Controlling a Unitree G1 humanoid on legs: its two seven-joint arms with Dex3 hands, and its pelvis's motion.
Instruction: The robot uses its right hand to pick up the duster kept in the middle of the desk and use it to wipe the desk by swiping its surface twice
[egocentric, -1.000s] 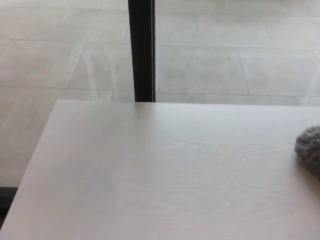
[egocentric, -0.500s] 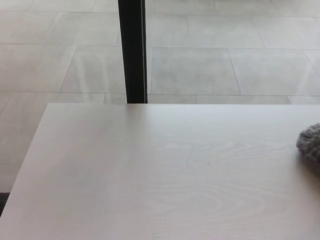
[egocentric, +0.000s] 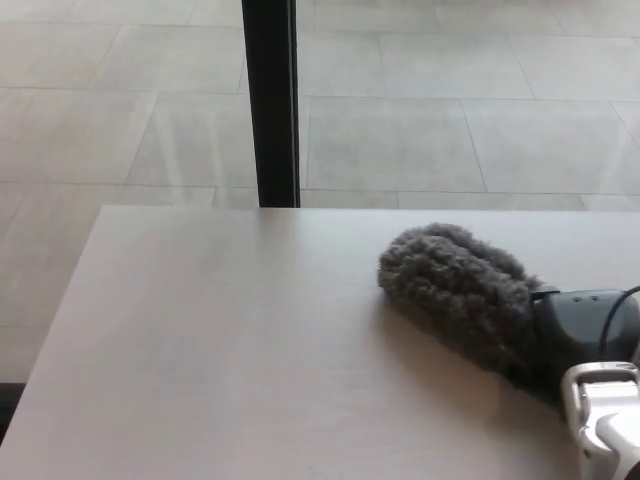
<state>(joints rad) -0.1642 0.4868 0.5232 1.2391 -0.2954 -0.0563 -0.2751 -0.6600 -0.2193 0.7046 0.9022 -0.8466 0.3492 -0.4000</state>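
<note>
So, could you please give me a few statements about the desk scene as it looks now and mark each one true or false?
1. The grey fluffy duster lies on the pale wooden desk. True.
2. The duster sits at the desk's far left corner. False: it is on the right half of the desk, reaching toward the middle.
3. The right hand comes in from the right edge, at the duster's near end. True.
4. The left hand is pressing on the desk. False: no left hand is in view.
5. A dark vertical post stands beyond the desk's far edge, in front of the tiled floor. True.
</note>
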